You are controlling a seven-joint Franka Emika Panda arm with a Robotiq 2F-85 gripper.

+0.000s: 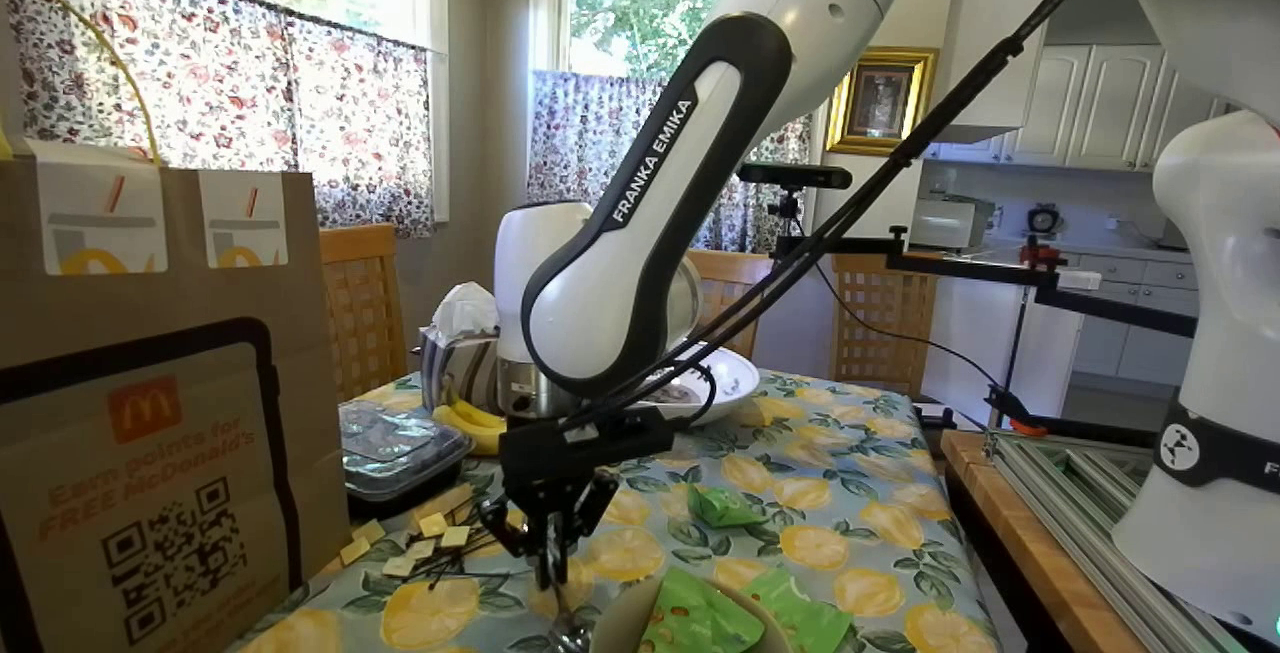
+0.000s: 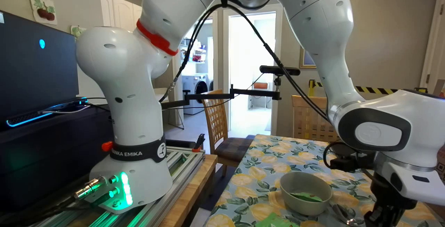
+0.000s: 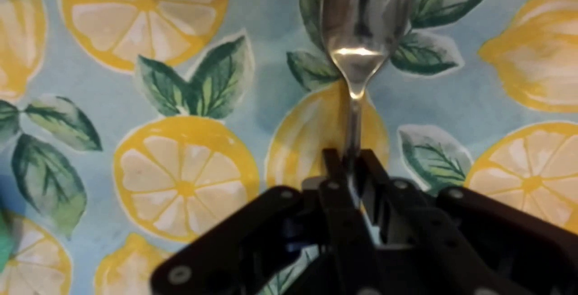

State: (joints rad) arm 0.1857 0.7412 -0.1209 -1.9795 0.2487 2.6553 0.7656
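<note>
Wrist view: noted gripper (image 3: 352, 161) narrow, clasping metal spoon (image 3: 356, 74) by handle, over lemon-print tablecloth (image 3: 271, 87). In an exterior view: found spoon just beside bowl (image 2: 306, 181), green packet (image 2: 306, 196) inside. In an exterior view: saw second packet (image 1: 808, 615) just beside bowl, third packet (image 1: 722, 506) farther off.

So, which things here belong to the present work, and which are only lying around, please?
Likely in the work:
hand
metal utensil between its fingers
perhaps the bowl

Apparently only lying around:
paper bag
bananas
tissue box
plastic container
</note>
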